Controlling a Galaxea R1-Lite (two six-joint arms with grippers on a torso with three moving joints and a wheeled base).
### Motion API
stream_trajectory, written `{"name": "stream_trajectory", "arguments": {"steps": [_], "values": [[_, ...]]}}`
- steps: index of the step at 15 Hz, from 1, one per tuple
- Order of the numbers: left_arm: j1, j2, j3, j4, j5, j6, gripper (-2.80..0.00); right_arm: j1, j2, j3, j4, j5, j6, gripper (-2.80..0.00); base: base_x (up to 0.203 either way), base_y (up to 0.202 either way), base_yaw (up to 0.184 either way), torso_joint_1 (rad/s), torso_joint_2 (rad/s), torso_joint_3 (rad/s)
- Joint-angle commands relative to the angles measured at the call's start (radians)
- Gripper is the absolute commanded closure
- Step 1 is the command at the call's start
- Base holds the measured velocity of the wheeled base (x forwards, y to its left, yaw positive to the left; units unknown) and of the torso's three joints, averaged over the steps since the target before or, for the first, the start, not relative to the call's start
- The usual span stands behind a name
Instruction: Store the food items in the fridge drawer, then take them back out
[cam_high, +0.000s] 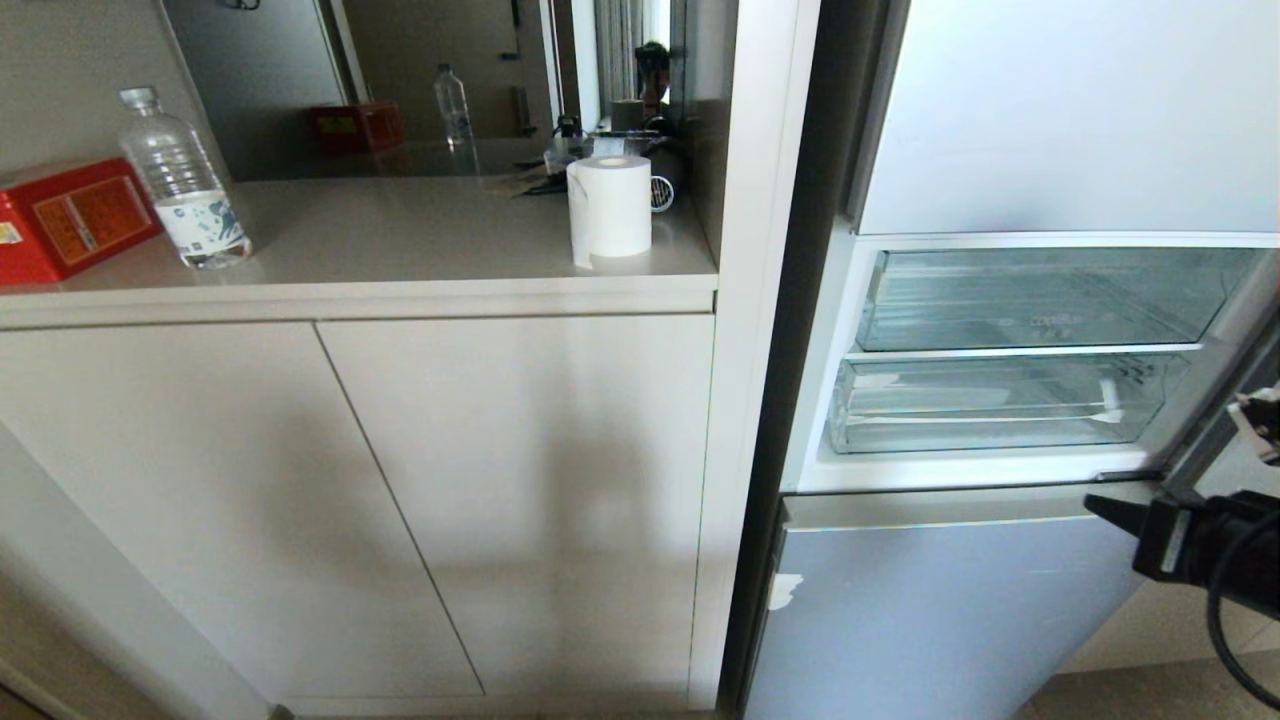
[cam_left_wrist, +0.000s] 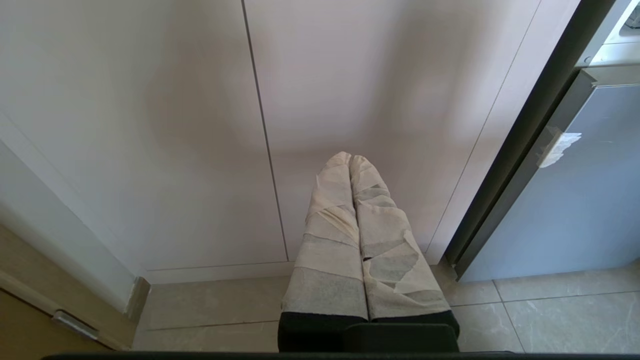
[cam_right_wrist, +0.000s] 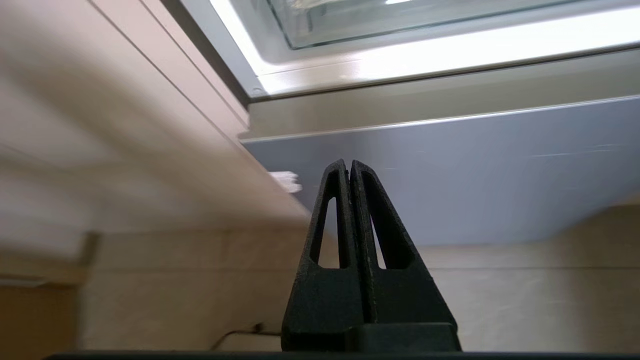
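Beside the cabinet, both clear drawers sit shut; the right gripper (cam_high: 1100, 505), fingers pressed together and empty, must first open the fridge drawer (cam_high: 990, 405).

you're seeing fridge drawer (cam_high: 990, 405) sitting empty under upper drawer (cam_high: 1040, 300); right gripper (cam_high: 1105, 507) is poking in by lower door, fingers together.
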Motion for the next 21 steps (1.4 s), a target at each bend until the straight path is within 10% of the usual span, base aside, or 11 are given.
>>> {"name": "stream_trajectory", "arguments": {"steps": [1,7,15,21], "values": [[0.0,0.0,0.0,0.001,0.0,0.0,0.0,-0.001,-0.351,0.121,0.033,-0.051,-0.028,0.0,0.0,0.0,0.0,0.0,0.0,0.0],[0.0,0.0,0.0,0.001,0.0,0.0,0.0,-0.001,-0.729,0.381,0.154,-0.248,-0.166,0.0,0.0,0.0,0.0,0.0,0.0,0.0],[0.0,0.0,0.0,0.001,0.0,0.0,0.0,0.084,-1.266,0.382,0.423,-0.247,-0.222,0.0,0.0,0.0,0.0,0.0,0.0,0.0],[0.0,0.0,0.0,0.001,0.0,0.0,0.0,0.092,-1.293,0.382,0.481,-0.228,-0.229,0.0,0.0,0.0,0.0,0.0,0.0,0.0]]}}
